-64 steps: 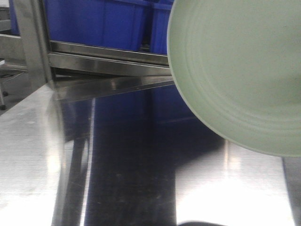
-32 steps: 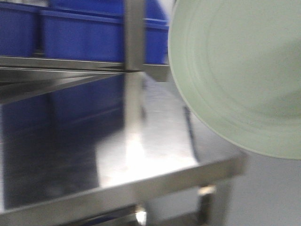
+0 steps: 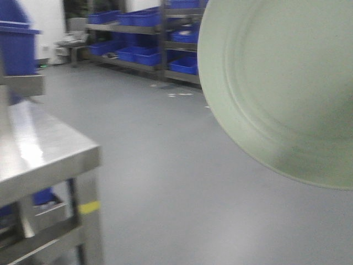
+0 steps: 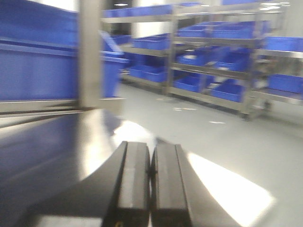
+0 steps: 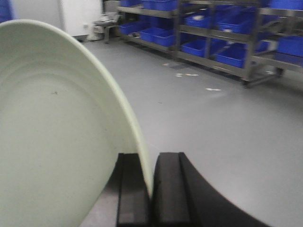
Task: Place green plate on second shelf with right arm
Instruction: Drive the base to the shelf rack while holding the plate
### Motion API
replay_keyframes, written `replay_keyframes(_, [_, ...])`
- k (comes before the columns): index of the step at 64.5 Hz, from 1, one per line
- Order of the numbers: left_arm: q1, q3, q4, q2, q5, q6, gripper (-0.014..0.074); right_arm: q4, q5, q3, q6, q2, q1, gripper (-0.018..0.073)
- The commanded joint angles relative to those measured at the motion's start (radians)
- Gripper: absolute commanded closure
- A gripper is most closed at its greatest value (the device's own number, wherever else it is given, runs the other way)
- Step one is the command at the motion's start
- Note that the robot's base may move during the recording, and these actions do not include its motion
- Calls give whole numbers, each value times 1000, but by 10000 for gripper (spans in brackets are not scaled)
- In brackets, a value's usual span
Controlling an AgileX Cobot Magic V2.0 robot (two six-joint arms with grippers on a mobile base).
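Front view: a second ago the steel rack (image 3: 22, 85) filled the background. Now it has slid to the left edge above the steel table (image 3: 49, 152), with open grey floor (image 3: 165, 182) beyond. The robot looks turned off the rack, so shelving the plate isn't close. The green plate (image 3: 281, 83) hangs high, right of the table and well apart from it.

Left wrist view: the left gripper (image 4: 150, 184), jaws pressed together and empty, sits over the table top.

Right wrist view: the table is out of sight. The right gripper (image 5: 151, 189) pinches the plate's rim, with the plate on edge rising up-left from it.
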Motion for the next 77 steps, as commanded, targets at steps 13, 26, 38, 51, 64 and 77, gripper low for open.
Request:
replay_keyframes(13, [-1,42,-5,-4,-81,-6,466,6,-108,-38,9,4,-3,503])
replay_keyframes(26, [-1,42,-5,-4,-81,-6,466,6,-108,-38,9,4,-3,503])
replay_keyframes(38, [-1,42,-5,-4,-81,-6,466,6,-108,-38,9,4,-3,503])
replay_keyframes(51, [-1,42,-5,-4,-81,-6,466,6,-108,-38,9,4,-3,503])
replay_keyframes(64, [-1,42,-5,-4,-81,-6,466,6,-108,-38,9,4,-3,503])
replay_keyframes(77, [-1,42,-5,-4,-81,-6,466,6,-108,-38,9,4,-3,503])
